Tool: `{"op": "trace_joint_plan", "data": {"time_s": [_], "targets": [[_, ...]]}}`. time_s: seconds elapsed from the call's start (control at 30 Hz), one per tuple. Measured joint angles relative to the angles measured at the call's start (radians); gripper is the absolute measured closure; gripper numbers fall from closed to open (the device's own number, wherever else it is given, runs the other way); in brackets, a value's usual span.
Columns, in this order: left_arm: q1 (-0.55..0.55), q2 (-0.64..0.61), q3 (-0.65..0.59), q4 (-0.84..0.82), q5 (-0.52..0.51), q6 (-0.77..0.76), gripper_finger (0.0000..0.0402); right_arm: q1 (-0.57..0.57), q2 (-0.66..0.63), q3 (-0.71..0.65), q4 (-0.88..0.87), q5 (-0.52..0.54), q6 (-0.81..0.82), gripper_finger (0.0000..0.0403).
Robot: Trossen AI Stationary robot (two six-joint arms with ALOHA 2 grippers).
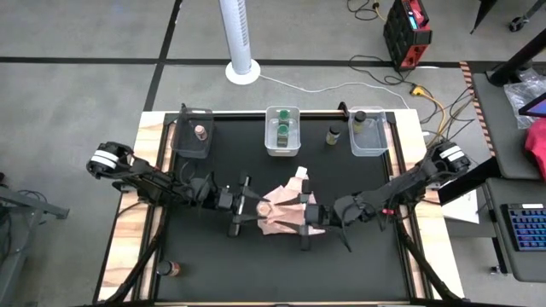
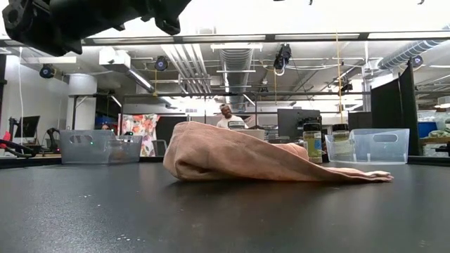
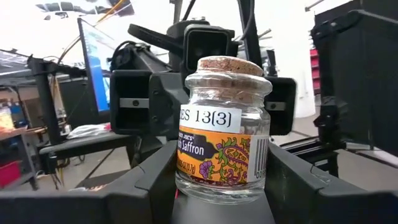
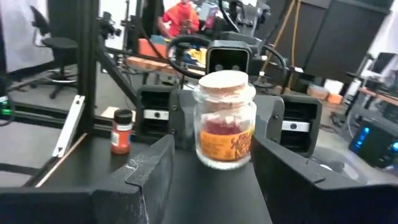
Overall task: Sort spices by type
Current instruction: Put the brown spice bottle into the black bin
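A small clear glass spice jar [image 3: 222, 134] with a cork lid and an orange saffron label is up in the air between my two arms, over the pink cloth [image 1: 286, 211]. My left gripper [image 3: 221, 202] is shut on it. My right gripper [image 4: 214, 183] faces it from the table's right and is open, the jar still ahead of its fingertips. In the low view the cloth [image 2: 246, 160] lies crumpled on the table, and both grippers are above that picture. My left gripper holds the saffron jar by its lower body [image 3: 186, 180], pinched between the two fingers, one on each side. The fingers come level from the table's left. The jar stands upright, cork up, lifted clear of the cloth and the table.
Three clear bins stand along the far edge: the left one [image 1: 181, 141] holds a tan-lidded jar, the middle one [image 1: 270, 136] green-lidded jars, the right one [image 1: 380, 141] a dark-lidded jar. One jar [image 1: 333, 135] stands loose between bins. A red jar [image 1: 174, 269] stands near the near-left corner.
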Motion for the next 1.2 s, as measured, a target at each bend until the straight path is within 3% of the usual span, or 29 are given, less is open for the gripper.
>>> {"op": "trace_joint_plan", "data": {"time_s": [0.37,0.53,0.87,1.2], "targets": [[0.001,0.001,0.002,-0.001,-0.009,-0.001,0.0225,-0.025,0.098,0.099,0.000,0.013,-0.070,0.0113],[0.001,0.001,0.002,-0.007,-0.008,-0.007,0.0215,-0.028,0.144,0.147,-0.001,0.009,-0.119,0.0096],[0.001,0.001,0.002,-0.025,-0.006,-0.008,0.0218,-0.031,0.146,0.163,-0.010,0.004,-0.105,0.0123],[0.001,0.001,0.002,-0.033,-0.006,-0.008,0.0210,-0.042,0.146,0.163,-0.009,0.004,-0.104,0.0177]]}}
